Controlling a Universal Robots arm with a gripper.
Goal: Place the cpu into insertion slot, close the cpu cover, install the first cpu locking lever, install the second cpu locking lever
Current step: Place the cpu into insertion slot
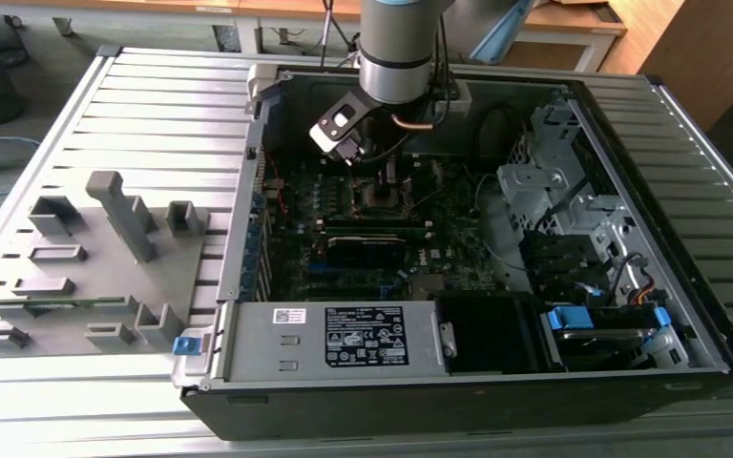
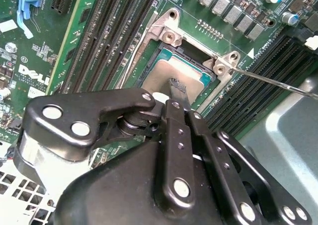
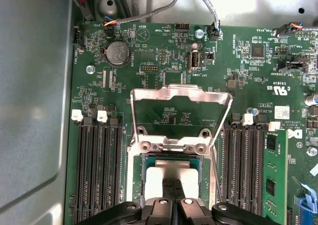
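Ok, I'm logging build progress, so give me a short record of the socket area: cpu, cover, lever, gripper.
cpu: lying flat in the insertion slot, silver top up
cpu cover: open, tilted up off the slot
locking lever: thin rod sticking out from the slot's corner, holding nothing down
gripper: above the slot, fingers shut, tips on the cpu

Silver-grey cpu [image 3: 160, 177] lying flat in black insertion slot [image 2: 161, 50]; silver windowed cpu cover [image 3: 181, 93] open, tilted up
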